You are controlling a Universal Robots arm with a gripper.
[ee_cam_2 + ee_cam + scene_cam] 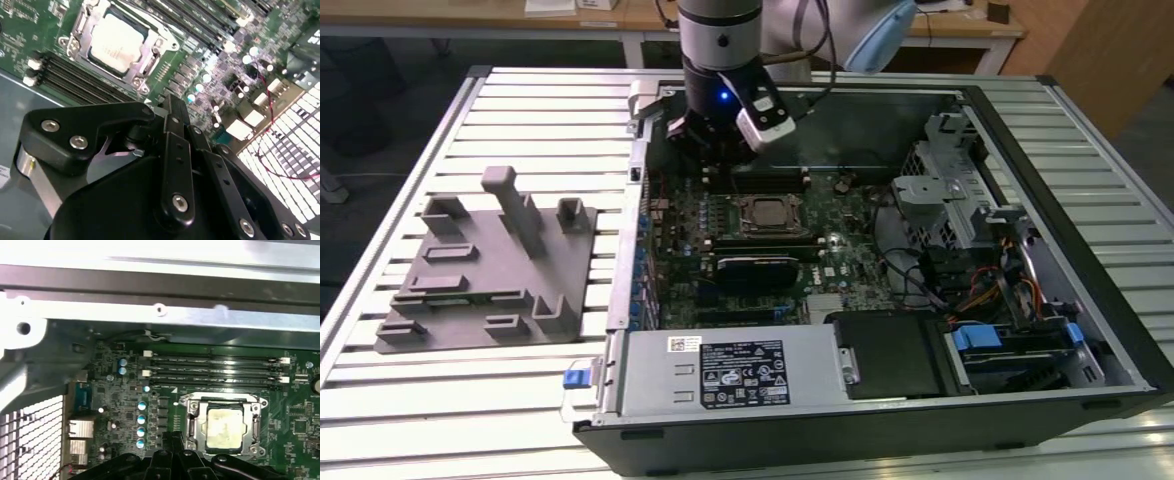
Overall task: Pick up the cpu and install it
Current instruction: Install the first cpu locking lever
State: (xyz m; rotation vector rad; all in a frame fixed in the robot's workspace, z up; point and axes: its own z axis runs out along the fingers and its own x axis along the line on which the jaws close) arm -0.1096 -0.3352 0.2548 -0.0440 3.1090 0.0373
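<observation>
One cpu (225,427), silvery plate up, lies flat inside the socket frame (191,426) on the motherboard (300,440), its pale rim sitting just within that frame. The end effector (172,440) hangs above and just beside the socket frame, fingers together and holding nothing. The chip looks light, stiff and slick on top, and its underside is likely fragile. Its opposite edges seem the safest hold, kept level and pinched gently.
</observation>
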